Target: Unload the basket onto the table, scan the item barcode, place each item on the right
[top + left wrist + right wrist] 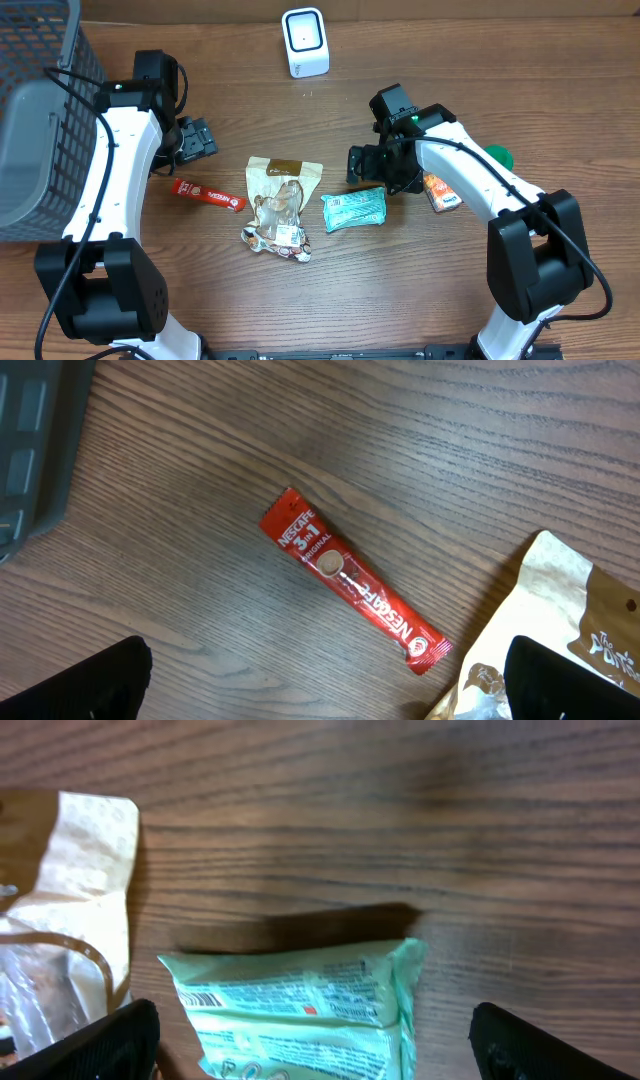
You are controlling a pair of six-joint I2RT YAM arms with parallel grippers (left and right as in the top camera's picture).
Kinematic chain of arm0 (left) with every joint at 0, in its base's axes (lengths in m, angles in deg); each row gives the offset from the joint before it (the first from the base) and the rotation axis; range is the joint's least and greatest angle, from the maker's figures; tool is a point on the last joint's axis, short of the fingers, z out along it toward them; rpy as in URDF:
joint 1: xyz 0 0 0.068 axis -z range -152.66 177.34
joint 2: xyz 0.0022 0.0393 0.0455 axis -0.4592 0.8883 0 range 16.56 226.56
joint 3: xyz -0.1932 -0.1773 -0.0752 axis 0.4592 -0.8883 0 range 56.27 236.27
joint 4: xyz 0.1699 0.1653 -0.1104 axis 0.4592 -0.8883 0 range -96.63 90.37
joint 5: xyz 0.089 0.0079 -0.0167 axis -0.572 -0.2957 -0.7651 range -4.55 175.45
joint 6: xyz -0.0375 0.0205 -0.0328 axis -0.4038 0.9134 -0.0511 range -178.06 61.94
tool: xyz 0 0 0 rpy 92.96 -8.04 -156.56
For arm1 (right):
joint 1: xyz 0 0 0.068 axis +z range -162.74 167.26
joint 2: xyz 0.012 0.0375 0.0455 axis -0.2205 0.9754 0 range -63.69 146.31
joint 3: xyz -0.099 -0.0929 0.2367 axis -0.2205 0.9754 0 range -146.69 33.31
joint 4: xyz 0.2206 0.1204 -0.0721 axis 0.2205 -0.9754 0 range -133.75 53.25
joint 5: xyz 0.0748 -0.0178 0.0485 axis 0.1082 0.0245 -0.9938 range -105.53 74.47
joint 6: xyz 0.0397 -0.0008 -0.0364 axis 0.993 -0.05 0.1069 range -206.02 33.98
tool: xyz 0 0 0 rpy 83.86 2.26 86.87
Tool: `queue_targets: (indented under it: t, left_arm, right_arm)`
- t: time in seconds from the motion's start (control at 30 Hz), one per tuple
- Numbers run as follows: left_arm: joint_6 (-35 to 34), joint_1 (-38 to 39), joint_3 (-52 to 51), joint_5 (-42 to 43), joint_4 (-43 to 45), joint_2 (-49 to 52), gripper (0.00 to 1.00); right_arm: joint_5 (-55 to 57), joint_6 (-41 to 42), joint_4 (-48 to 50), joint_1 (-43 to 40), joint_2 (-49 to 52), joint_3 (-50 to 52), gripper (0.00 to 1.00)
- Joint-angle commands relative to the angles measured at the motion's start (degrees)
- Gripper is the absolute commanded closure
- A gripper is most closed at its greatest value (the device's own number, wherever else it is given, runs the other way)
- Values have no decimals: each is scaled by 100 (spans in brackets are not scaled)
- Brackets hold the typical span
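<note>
Right gripper (312, 1038): jaws spread wide, holding nothing. Green packet (354, 209) flat on wooden table (300, 310). In wrist view, lies between the two fingertips, closer to the left-hand one; contact with it cannot be told. Barcode-like stripes near packet's upper left corner. Scanner (305, 42) well apart, at far edge. Left gripper (328, 682): jaws wide, empty, over red coffee stick (350, 586). Tan snack bag (282, 205) just beside packet.

Red sachet (350, 588), mint-green packet (300, 1010)
</note>
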Motion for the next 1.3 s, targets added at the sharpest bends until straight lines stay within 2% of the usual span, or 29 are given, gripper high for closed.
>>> queue_targets:
  t: [0.0,0.1,0.17,0.37,0.4,0.47,0.5,0.53,0.57,0.63,0.73,0.9,0.97,1.03,1.13,1.27]
  left_arm:
    - [-39,55,81,-52,2,-2,0]
    - [-37,55,81,-55,50,-2,0]
    - [-44,48,81,-39,647,-2,0]
    - [-31,96,81,1427,494,-2,0]
    - [42,114,81,1720,496,-2,9]
    - [369,195,76,2559,575,4,42]
    - [435,219,76,2708,577,4,50]
    - [531,304,76,2929,575,4,75]
    - [634,402,74,3045,573,4,81]
    - [907,673,70,3029,570,13,88]
    - [1185,1217,66,2872,570,98,87]
    - [1231,2035,59,2629,627,391,86]
    - [1233,2323,59,2496,708,560,86]
    - [1233,2555,59,2450,811,732,88]
    - [1233,2876,59,2455,1045,1038,88]
    - [1231,3130,59,2452,1318,1423,90]
  right_arm:
    - [39,302,229,-28,-52,28,0]
    - [35,584,328,-138,-52,28,0]
    - [52,584,319,-334,-52,28,0]
    - [-337,581,262,-647,-52,28,0]
    - [-330,566,229,-649,-52,28,0]
    - [-328,494,190,-649,-52,28,0]
    - [-328,494,188,-649,-52,28,0]
    - [-328,494,188,-649,-52,28,0]
    - [-328,494,188,-649,-52,28,0]
    - [-330,494,188,-649,-52,28,1]
    - [-332,249,138,-651,-52,28,1]
    - [-339,39,-98,-660,-52,28,2]
    - [-476,-37,-168,-662,-52,28,16]
    - [-933,-407,-184,-669,-52,28,52]
    - [-1733,-776,-256,-761,-52,28,96]
    - [-2522,-1189,-481,-964,-52,28,96]
